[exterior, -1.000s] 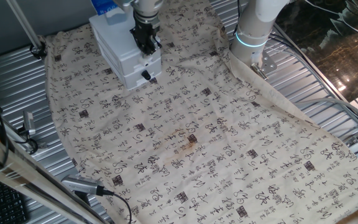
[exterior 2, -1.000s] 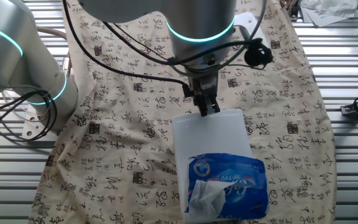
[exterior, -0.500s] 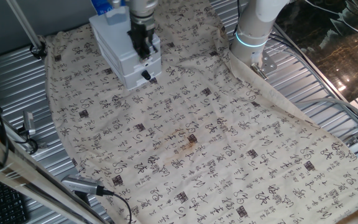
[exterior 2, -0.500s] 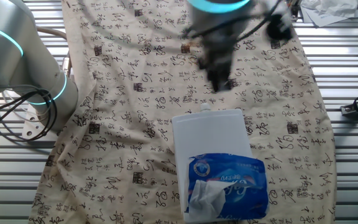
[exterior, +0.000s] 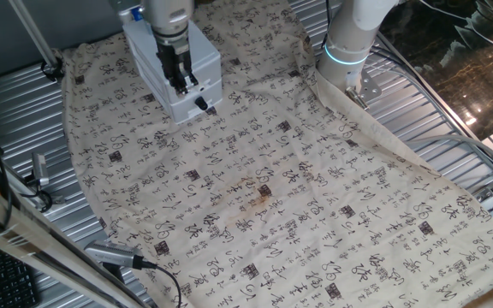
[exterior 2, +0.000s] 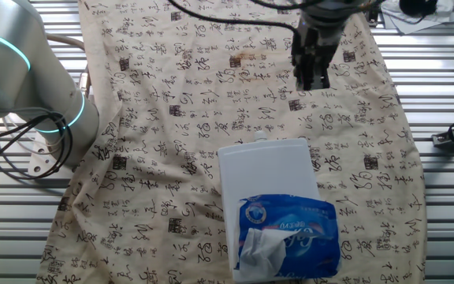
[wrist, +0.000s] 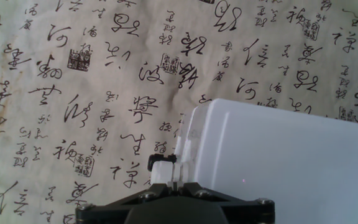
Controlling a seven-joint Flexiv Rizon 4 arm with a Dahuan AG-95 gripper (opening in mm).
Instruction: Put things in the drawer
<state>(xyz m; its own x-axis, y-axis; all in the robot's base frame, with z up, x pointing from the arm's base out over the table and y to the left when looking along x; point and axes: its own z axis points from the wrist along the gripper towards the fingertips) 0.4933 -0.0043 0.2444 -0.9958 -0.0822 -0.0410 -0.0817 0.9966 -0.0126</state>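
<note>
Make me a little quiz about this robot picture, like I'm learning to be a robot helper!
1. True or false: the blue tissue pack lies on top of the white cabinet.
2. Pick one. What is the cabinet standing on? A) a cloth printed with black writing B) a green mat C) a newspaper
3. Fill the gap: the small knob on the cabinet's front is coloured ____.

Key: 1 true; 2 A; 3 black.

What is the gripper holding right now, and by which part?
Nothing that shows. The gripper hangs above the cloth, clear of the white cabinet, its fingers together with no object between them.
</note>
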